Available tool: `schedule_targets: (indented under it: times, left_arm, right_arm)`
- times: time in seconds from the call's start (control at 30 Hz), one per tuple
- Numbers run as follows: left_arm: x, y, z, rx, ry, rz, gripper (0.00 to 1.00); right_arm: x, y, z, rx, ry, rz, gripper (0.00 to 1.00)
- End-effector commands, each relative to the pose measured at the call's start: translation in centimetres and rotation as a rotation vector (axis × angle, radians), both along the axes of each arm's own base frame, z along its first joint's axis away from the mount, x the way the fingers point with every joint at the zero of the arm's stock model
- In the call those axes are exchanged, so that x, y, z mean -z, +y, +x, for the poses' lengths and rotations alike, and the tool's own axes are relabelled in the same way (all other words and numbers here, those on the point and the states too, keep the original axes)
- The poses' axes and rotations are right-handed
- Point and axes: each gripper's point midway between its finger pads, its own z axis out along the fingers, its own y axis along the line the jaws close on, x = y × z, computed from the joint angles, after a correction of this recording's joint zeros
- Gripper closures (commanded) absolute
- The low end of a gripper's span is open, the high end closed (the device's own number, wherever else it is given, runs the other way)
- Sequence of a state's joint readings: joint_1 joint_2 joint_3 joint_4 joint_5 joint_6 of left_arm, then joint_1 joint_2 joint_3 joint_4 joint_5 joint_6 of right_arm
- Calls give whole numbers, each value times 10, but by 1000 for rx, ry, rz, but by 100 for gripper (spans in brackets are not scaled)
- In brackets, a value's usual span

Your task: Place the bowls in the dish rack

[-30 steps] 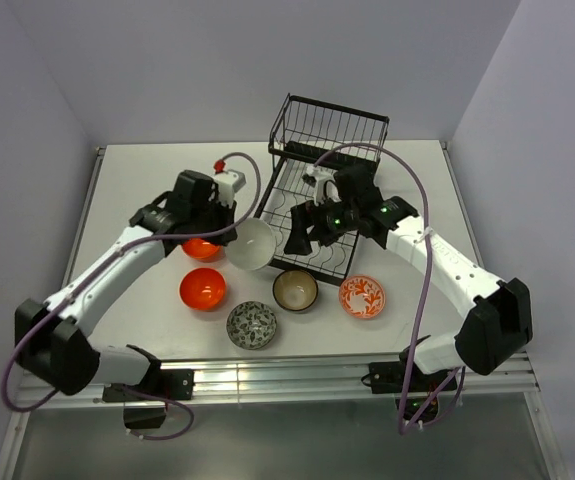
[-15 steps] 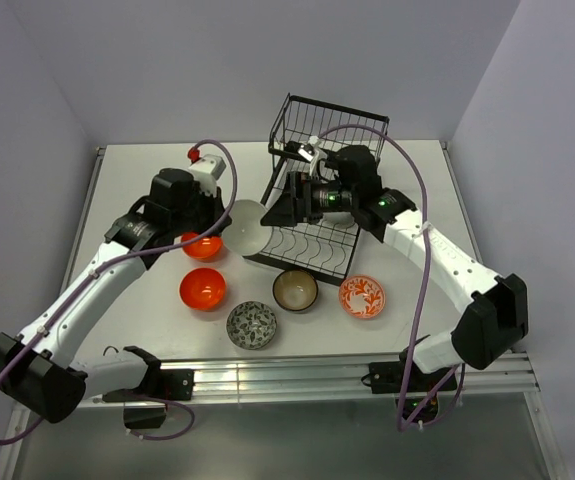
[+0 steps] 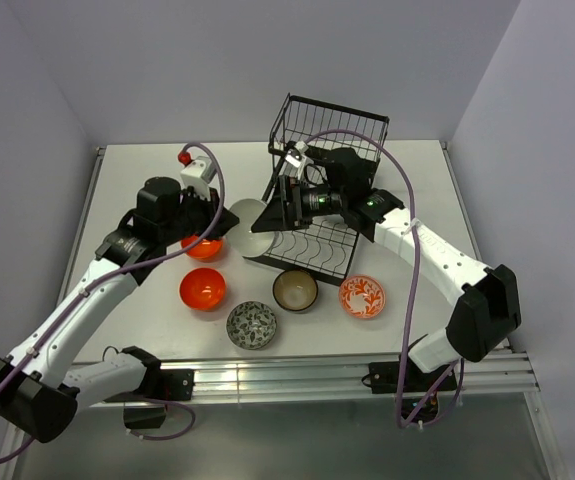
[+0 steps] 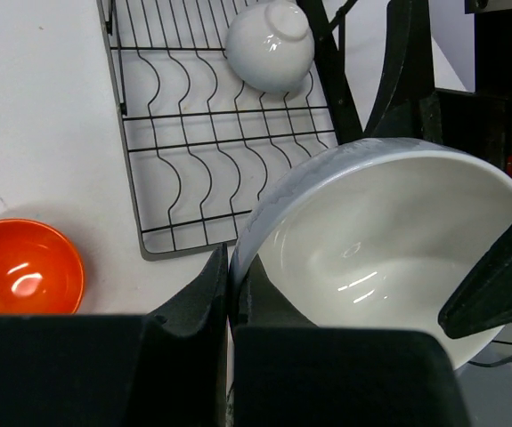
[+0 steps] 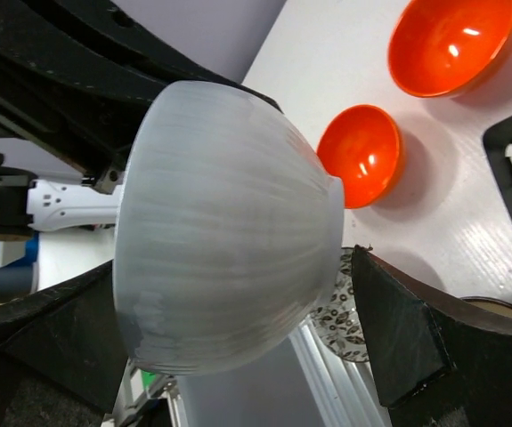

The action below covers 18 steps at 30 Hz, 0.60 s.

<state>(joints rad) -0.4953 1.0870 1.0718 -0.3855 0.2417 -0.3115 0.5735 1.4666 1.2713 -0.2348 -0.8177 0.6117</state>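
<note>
Glossy white ceramic bowl (image 3: 248, 228) at handover
Left hand (image 4: 229, 294) pinched its rim; right hand (image 5: 229, 347), spread, straddled it from the right.

No text, label, brand mark, number or sign is legible in any of the three views.
</note>
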Motion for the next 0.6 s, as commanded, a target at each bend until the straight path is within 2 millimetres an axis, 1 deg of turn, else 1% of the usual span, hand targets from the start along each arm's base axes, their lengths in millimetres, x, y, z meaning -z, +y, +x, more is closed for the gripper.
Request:
schedule_targets:
  times: [0.0, 0.13, 0.27, 0.5, 0.53, 0.57]
  left_arm:
    - [-38, -11, -1, 40, -85, -128, 100]
    - [-34, -10, 0, 41, -62, -135, 100]
    - [-32, -9, 1, 36, -47, -145, 100]
    - [-30, -11, 1, 55, -34, -162, 100]
    - [-31, -11, 1, 60, -35, -163, 100]
    - [-30, -11, 1, 62, -32, -163, 100]
  right_arm:
    - [-15, 7, -6, -49, -2, 63, 0]
    - [-21, 7, -11, -74, -1, 90, 0]
    - [-19, 8, -17, -99, 36, 102, 9]
    - [-14, 8, -19, -116, 56, 103, 23]
    - [-14, 9, -19, -117, 56, 101, 28]
    - [-13, 8, -19, -117, 48, 100, 30]
